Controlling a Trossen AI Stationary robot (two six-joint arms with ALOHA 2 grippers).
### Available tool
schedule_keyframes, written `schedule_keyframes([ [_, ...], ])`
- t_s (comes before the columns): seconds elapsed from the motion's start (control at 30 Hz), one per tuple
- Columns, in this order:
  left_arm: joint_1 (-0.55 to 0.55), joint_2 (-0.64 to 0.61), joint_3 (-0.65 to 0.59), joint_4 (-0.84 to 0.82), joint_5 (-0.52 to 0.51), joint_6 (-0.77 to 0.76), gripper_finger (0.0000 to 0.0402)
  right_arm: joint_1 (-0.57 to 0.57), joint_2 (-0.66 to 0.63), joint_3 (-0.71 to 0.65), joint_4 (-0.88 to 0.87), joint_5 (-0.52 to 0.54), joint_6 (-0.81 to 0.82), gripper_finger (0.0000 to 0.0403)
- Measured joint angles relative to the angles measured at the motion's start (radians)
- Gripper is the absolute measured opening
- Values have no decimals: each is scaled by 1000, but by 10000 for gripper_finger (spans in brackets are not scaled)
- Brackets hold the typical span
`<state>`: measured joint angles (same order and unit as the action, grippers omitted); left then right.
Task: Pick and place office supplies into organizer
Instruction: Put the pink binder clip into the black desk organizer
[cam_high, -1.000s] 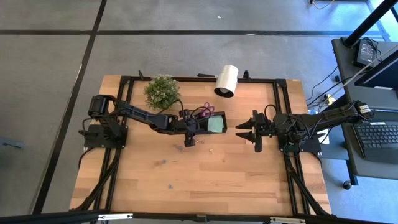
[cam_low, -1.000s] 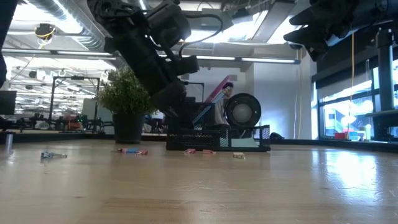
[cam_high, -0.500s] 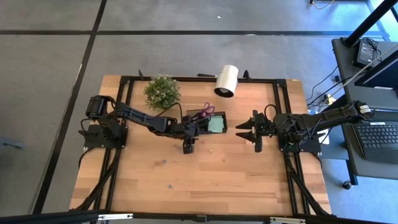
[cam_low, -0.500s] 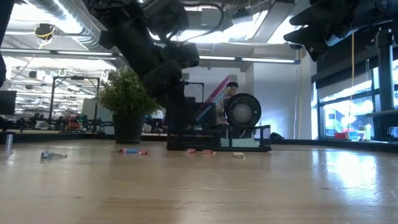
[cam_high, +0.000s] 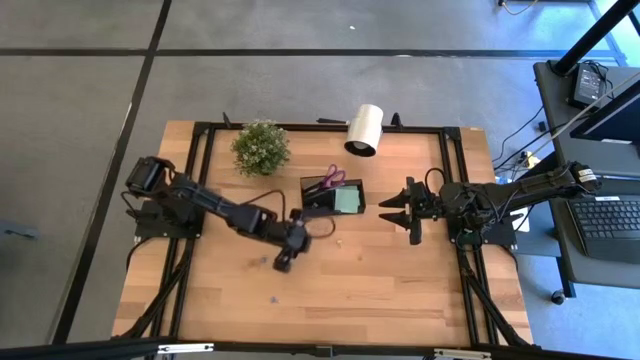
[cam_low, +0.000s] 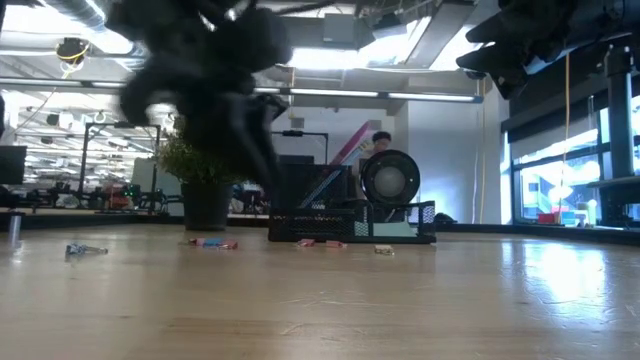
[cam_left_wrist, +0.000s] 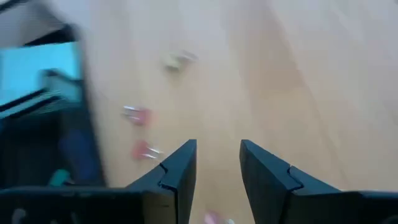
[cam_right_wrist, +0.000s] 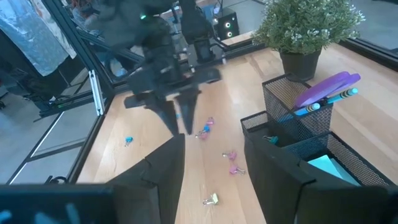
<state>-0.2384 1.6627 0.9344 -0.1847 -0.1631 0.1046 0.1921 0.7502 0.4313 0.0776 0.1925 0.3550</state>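
Observation:
The black organizer (cam_high: 331, 197) stands at mid-table, with the purple-handled scissors (cam_high: 333, 178) standing in its taller compartment and the light green sticky-note pad (cam_high: 349, 201) in the lower one. Small clips (cam_left_wrist: 138, 114) lie loose on the wood near its near side, also seen as clips (cam_right_wrist: 232, 155). My left gripper (cam_high: 281, 265) hovers open, left of and nearer than the organizer, its fingers (cam_left_wrist: 180, 171) pointing down with nothing between them. My right gripper (cam_high: 386, 211) waits open to the organizer's right, above the table.
A green potted plant (cam_high: 261, 147) stands behind and left of the organizer, and a white lamp stands at the far edge. A small blue piece (cam_low: 85, 250) and other bits (cam_high: 270, 297) lie on the near-left wood. A person (cam_low: 378, 140) shows beyond the table.
My left gripper has swung away from the organizer's near edge toward the table's near-left, moving fast enough to blur in the low view. The organizer and its contents have stayed put.

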Motion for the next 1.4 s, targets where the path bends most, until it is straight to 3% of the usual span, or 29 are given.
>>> schedule_keyframes([
  [0.1, -42, 3, 0, -68, 1, 8, 118, 0, 0, 0, -2, 0, -2, 171],
  [0.27, -29, 7, 0, -201, -4, -388, 118, 0, 0, 0, -2, 0, -1, 171],
  [0.33, -25, 7, 0, -226, -5, -481, 118, 0, 0, 0, -2, 0, -3, 171],
  [0.63, -71, 6, 0, -238, 10, -470, 119, 0, 0, 0, -2, 0, -24, 171],
  [1.0, -8, 6, 0, -205, 110, -660, 119, 0, 0, 0, -1, 0, -24, 171],
  [1.2, 26, 6, 0, -117, 177, -669, 119, 0, 0, 0, -1, 0, -26, 171],
  [1.4, 52, 5, 0, -60, 246, -668, 154, 0, 0, 0, 0, 0, -45, 171],
])
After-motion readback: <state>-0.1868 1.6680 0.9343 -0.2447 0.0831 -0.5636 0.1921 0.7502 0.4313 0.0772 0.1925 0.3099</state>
